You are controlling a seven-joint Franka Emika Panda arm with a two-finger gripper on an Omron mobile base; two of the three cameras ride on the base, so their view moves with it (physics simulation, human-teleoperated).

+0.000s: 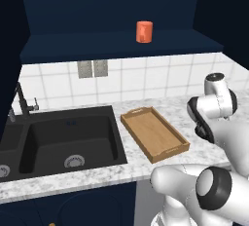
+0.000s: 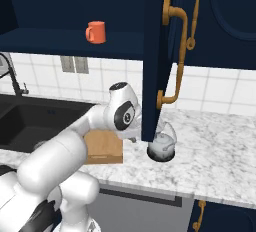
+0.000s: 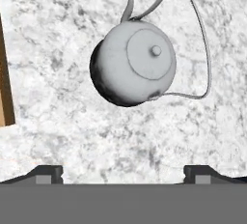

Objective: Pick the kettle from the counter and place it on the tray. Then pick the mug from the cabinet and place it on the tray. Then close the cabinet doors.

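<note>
The grey-silver kettle [image 3: 132, 63] stands upright on the speckled counter [image 3: 58, 35], seen from straight above in the hand view, its thin handle arching to the right. My gripper [image 3: 128, 175] hovers beside it, open, its fingertips [image 3: 48, 174] wide apart with nothing between them. In the right base view the kettle [image 2: 162, 147] is partly hidden behind the edge of the open cabinet door [image 2: 156, 51]. The orange-red mug [image 1: 144, 31] sits on the cabinet shelf [image 1: 121, 45]. The wooden tray [image 1: 154, 132] lies on the counter, left of the kettle, with nothing on it.
A black sink [image 1: 63, 140] with a dark faucet [image 1: 24, 101] lies left of the tray. The open door's brass handle [image 2: 176, 51] juts out above the kettle. White tiled wall [image 1: 146, 76] runs behind the counter.
</note>
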